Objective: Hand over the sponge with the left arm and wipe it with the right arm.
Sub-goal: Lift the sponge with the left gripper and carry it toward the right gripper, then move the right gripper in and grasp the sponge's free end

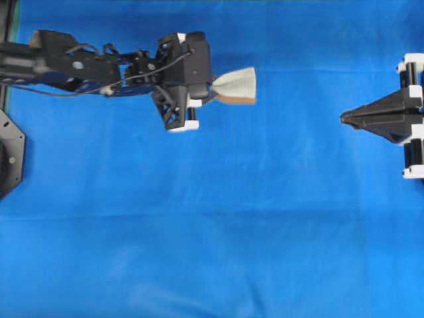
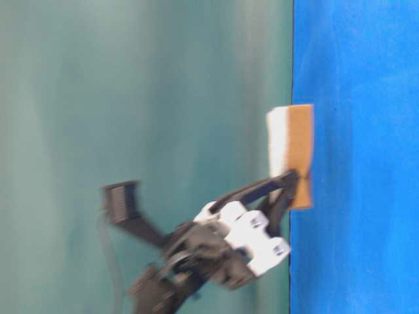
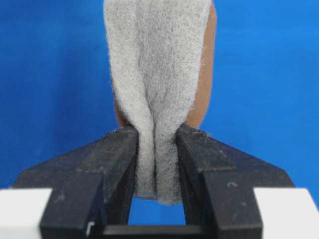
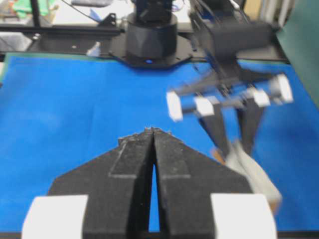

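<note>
- I see the left gripper (image 3: 155,149) pinching the sponge (image 1: 237,85) at upper centre overhead, its grey pad creased between the fingers.
- Right gripper (image 1: 344,118), clenched on nothing, sits at right edge.
- Bare blue cloth (image 1: 212,232) lies between; a teal wall (image 2: 131,98) behind.

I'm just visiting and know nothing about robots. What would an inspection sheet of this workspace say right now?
Surface: blue cloth covers the table, slightly creased.
Job's things: sponge, grey fuzzy side over an orange-brown layer, pinched at one end so that it folds.
Clutter: nothing seen on the cloth.
Grippers: left pincer squeezes the sponge between its fingers; right pincer is shut and empty, at the right edge, apart from the sponge.
Cables: thin wires run along the left arm.
Surroundings: a black arm base stands at the cloth's far edge; teal wall behind the table.
</note>
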